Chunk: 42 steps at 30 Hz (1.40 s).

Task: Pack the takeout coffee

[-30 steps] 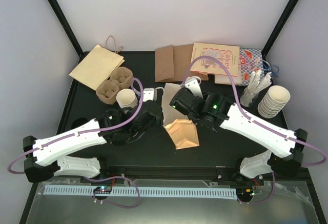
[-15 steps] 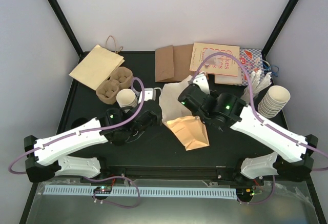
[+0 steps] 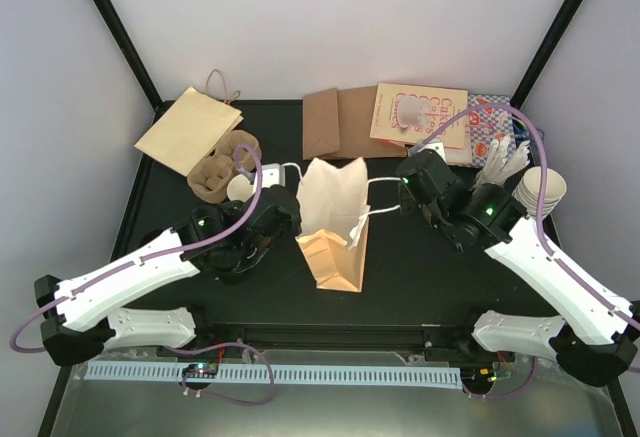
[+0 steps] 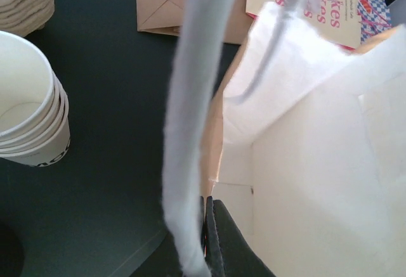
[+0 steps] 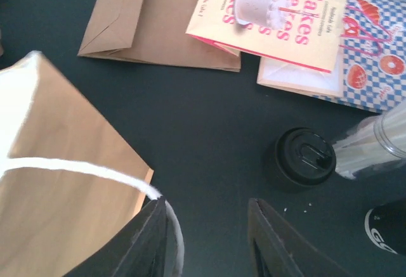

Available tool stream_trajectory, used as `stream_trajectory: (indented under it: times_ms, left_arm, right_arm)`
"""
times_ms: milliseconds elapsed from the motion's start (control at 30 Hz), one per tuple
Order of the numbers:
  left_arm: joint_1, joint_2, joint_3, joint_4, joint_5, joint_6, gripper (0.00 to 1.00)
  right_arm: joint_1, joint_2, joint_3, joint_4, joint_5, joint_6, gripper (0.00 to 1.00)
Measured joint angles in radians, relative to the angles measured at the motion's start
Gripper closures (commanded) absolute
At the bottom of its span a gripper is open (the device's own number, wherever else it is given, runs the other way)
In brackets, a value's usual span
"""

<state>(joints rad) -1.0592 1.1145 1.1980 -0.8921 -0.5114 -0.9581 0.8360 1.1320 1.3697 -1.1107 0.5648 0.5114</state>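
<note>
The tan paper bag [image 3: 335, 227] stands upright and open at mid-table, its white inside showing in the left wrist view [image 4: 317, 131]. My left gripper [image 3: 288, 212] is shut on the bag's left rim [image 4: 208, 202], with a white handle [image 4: 190, 131] draped over it. My right gripper [image 3: 402, 189] is open [image 5: 206, 204] just right of the bag [image 5: 57, 175]; the other white handle [image 5: 82, 169] rests against its left finger. The takeout coffee's black lid [image 5: 301, 158] sits on the table beyond it, the cup beneath hidden. My right arm hides it in the top view.
A stack of white cups [image 4: 25, 118] and the pulp tray [image 3: 222, 162] are left of the bag. Flat brown bags [image 3: 335, 122], a "Cakes" bag [image 3: 420, 115], a blue checked bag [image 3: 495, 122], straws [image 3: 500, 167] and another cup stack [image 3: 540, 192] line the back and right.
The bag has gone from lying tilted to standing upright and open. My right gripper has moved right, off the bag. My left gripper has shifted slightly left, still on the rim.
</note>
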Motion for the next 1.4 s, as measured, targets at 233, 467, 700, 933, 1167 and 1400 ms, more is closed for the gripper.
stream_trajectory:
  times_ms: [233,467,700,933,1167,1400]
  left_arm:
    - [0.004,-0.007,-0.002,0.06,0.039,0.064,0.98]
    - [0.011,0.02,0.011,0.077,0.045,0.102,0.9]
    - [0.038,0.04,0.048,0.032,0.05,0.121,0.61]
    - [0.039,0.126,0.115,-0.041,0.107,0.163,0.52]
    - [0.039,0.217,0.2,-0.142,0.122,0.203,0.77]
    - [0.047,0.276,0.263,-0.266,0.064,0.214,0.98]
  right_arm:
    - [-0.003,0.008,-0.001,0.045,-0.122,-0.037,0.66]
    - [-0.019,-0.003,-0.02,0.086,-0.217,-0.044,0.99]
    - [-0.1,-0.049,-0.077,0.094,-0.316,-0.055,0.99]
    - [-0.102,-0.054,-0.077,0.106,-0.372,-0.061,0.99]
    - [-0.102,-0.054,-0.077,0.111,-0.388,-0.064,0.99]
    - [-0.106,-0.054,-0.077,0.095,-0.371,-0.064,0.99]
